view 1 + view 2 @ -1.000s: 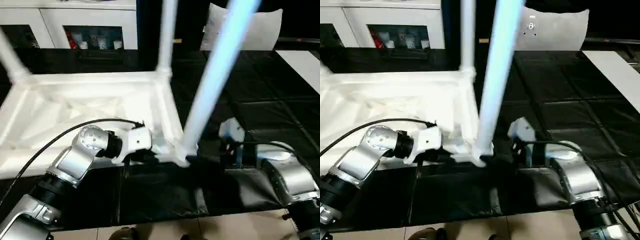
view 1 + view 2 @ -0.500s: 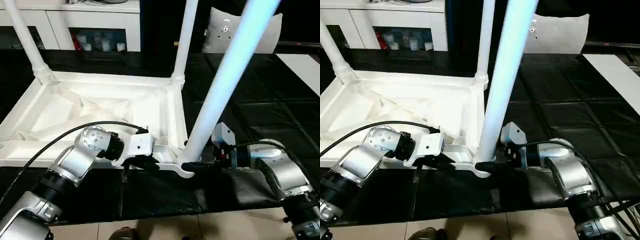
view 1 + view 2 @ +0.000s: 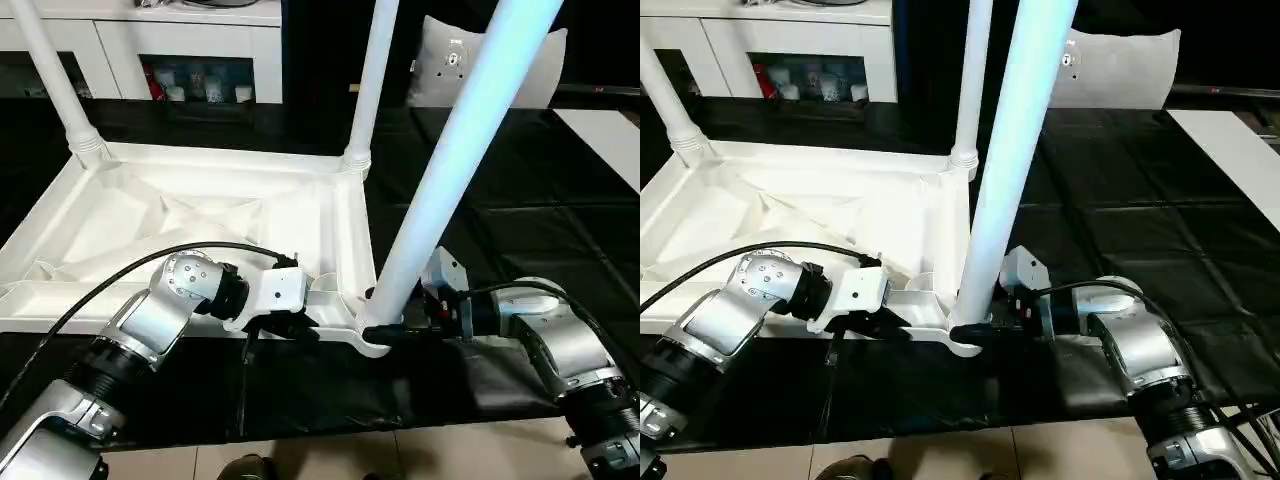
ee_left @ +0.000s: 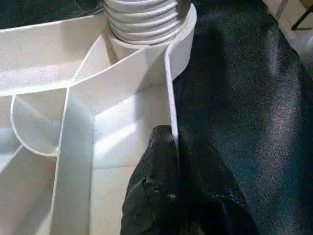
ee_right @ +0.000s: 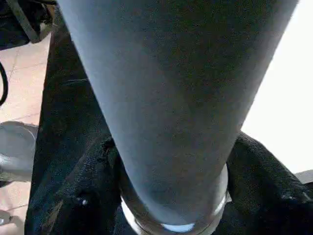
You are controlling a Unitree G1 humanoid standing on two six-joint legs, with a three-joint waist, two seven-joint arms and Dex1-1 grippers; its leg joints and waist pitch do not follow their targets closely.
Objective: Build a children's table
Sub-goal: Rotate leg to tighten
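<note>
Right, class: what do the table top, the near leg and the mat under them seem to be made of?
Table top: looks like moulded white plastic, smooth and slightly glossy, with thin ribs on its underside.
Near leg: likely the same plastic, smooth, with moulded ridges at its base.
Mat: black, faintly shiny and wrinkled, with a tile-like grid; probably foam or vinyl.

Left claw (image 4: 168, 161) pinched shut, right claw (image 3: 992, 322) closed around the near leg

Bright overhead light washes the white children's table (image 3: 200, 215), burning out detail on its upturned underside, while the black floor covering (image 3: 520, 200) toward 3 o'clock carries soft sheen. The nearest leg (image 3: 450, 150) glows bluish and soft-edged. In the right wrist view that leg looms dark, backlit and unfocused.
</note>
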